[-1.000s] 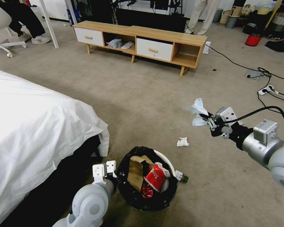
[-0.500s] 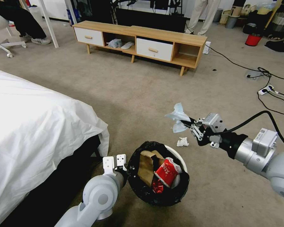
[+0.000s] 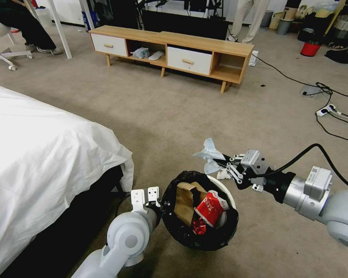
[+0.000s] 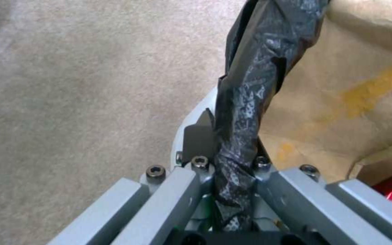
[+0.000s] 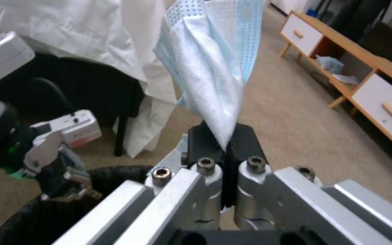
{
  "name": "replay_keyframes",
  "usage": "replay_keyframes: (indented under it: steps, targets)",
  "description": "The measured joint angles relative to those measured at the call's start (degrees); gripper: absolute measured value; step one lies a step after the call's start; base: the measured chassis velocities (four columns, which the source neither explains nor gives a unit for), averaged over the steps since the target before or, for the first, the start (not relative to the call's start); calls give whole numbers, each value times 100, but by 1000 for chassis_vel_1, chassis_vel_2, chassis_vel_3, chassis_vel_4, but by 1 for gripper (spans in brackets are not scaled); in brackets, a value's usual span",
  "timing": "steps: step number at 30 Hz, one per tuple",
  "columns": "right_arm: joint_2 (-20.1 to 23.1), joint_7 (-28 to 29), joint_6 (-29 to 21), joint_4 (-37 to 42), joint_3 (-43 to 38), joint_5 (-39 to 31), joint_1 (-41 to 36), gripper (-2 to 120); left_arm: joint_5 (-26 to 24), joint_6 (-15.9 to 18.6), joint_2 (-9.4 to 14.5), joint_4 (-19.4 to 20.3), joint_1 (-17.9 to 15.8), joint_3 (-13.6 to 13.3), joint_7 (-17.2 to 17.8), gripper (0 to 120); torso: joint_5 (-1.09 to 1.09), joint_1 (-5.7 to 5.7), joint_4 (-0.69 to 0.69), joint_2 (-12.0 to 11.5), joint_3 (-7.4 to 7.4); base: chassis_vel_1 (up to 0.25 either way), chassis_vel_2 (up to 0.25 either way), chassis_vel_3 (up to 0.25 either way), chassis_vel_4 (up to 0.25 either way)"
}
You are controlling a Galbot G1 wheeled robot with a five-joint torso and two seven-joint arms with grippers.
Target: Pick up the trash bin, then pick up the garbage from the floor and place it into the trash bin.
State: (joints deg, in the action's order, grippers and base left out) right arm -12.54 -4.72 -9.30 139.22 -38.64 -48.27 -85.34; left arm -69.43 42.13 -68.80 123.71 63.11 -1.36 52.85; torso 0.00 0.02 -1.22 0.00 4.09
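Left gripper [image 4: 225, 160] is clamping the bin [image 3: 199, 210] rim; right gripper [image 3: 223, 163] is pinching a blue mask [image 3: 209, 154] just above the bin.

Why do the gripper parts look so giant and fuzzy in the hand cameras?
They sit right against the lens. In the left wrist view the left gripper clamps the trash bin rim, its bars soft. In the right wrist view the right gripper pinches a blue face mask, its bars blurred too. The head view looks sharper.

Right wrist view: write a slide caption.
Right gripper pinches a pale blue pleated face mask above the black-lined trash bin.
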Motion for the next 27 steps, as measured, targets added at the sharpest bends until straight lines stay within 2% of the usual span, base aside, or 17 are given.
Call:
replay_keyframes:
  steps: [11, 27]
  targets:
    - [-74, -504, 139, -126, 154, 260, -41, 0, -17, -1, -317, -219, -239, -159, 30, 1, 0, 0, 0, 0, 0, 0, 0, 0, 0]
    - [-235, -740, 215, -218, 600, 643, 2, 0, 35, -1, -747, -454, -428, -270, 55, 1, 0, 0, 0, 0, 0, 0, 0, 0, 0]
